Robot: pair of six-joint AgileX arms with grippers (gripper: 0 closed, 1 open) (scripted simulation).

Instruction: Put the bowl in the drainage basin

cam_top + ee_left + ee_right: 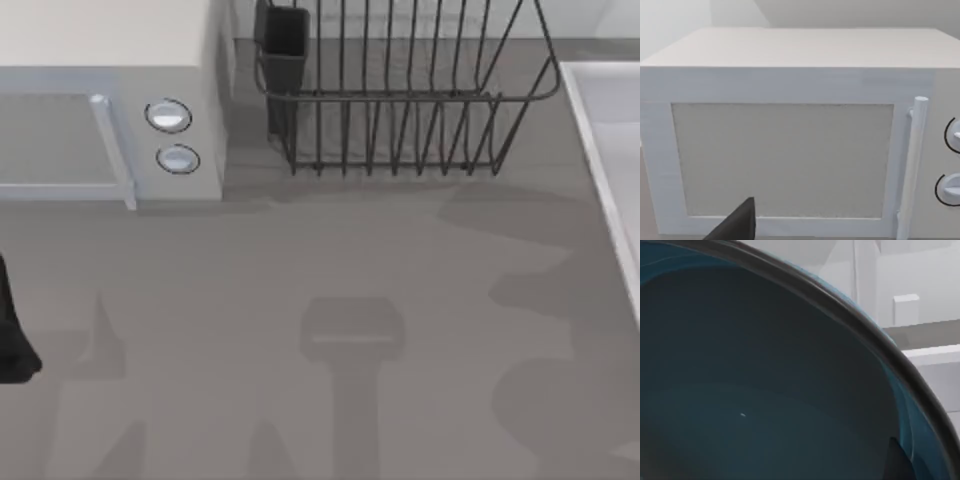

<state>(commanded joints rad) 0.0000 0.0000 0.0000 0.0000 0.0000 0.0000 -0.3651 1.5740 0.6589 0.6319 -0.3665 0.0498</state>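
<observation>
Bowl [765, 390] close against right tool's wrist camera; grip unclear.

Kitchen counter, microwave [110, 110], wire dish rack [400, 110]

Microwave: white boxy microwave oven [110, 100], far left corner of the grey table [330, 300]; two round knobs beside vertical door handle.
Sink: pale sink rim [610, 160], table's right edge.
</observation>
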